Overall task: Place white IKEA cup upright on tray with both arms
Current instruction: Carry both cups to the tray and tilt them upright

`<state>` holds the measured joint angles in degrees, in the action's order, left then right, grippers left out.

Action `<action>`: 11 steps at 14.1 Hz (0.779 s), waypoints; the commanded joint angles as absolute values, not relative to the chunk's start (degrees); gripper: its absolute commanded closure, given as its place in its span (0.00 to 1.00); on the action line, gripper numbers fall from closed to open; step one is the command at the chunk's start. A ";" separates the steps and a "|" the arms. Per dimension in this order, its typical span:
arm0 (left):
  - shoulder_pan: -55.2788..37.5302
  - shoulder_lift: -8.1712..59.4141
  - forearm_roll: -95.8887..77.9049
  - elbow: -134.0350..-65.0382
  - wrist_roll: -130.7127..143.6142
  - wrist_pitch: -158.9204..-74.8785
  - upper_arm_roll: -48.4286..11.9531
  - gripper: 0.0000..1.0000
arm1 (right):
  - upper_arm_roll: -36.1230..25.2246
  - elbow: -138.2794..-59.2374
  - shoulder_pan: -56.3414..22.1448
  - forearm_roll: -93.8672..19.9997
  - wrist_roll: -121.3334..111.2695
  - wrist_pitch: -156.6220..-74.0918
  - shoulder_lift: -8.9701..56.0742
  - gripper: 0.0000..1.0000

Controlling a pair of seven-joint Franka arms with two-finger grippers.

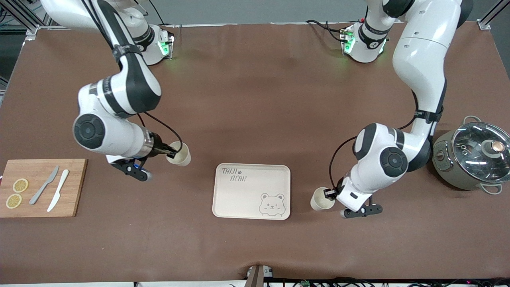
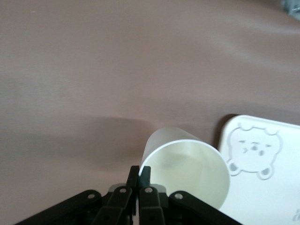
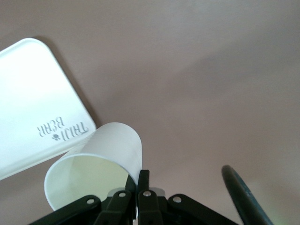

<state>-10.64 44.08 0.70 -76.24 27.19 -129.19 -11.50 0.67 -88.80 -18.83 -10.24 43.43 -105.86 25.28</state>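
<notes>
The cream tray [image 1: 239,195] with the bear drawing lies in the middle of the table. My right gripper [image 1: 173,151] is shut on the rim of a white cup [image 1: 180,154], tilted with its mouth showing, over the table beside the tray's lettered corner. The right wrist view shows that grip [image 3: 140,176], the cup [image 3: 93,173] and the tray [image 3: 28,93]. My left gripper [image 1: 330,194] is shut on the rim of a second white cup [image 1: 320,199], beside the tray's bear corner. The left wrist view shows that grip [image 2: 140,171], the cup [image 2: 187,164] and the tray [image 2: 276,197].
A wooden cutting board [image 1: 75,187] with two lemon slices [image 1: 16,193] and two knives [image 1: 51,189] lies at the right arm's end. A grey pot with a glass lid [image 1: 474,155] stands at the left arm's end.
</notes>
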 commanded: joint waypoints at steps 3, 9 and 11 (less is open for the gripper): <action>-15.19 47.98 -0.62 -70.41 32.33 -128.76 -10.99 1.00 | 0.18 -86.22 -24.95 -12.39 53.87 -116.44 33.21 1.00; -23.54 51.32 -0.62 -69.52 47.53 -134.64 -7.92 1.00 | 0.18 -86.13 -26.81 -12.30 54.58 -124.27 38.67 1.00; -26.09 51.68 -0.62 -69.52 48.34 -134.65 -5.46 1.00 | 0.18 -86.22 -27.24 -12.48 54.58 -125.33 39.02 1.00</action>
<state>-23.57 50.30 0.68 -71.86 47.16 -134.50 -8.35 0.47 -87.96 -26.72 -11.23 54.01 -125.38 38.21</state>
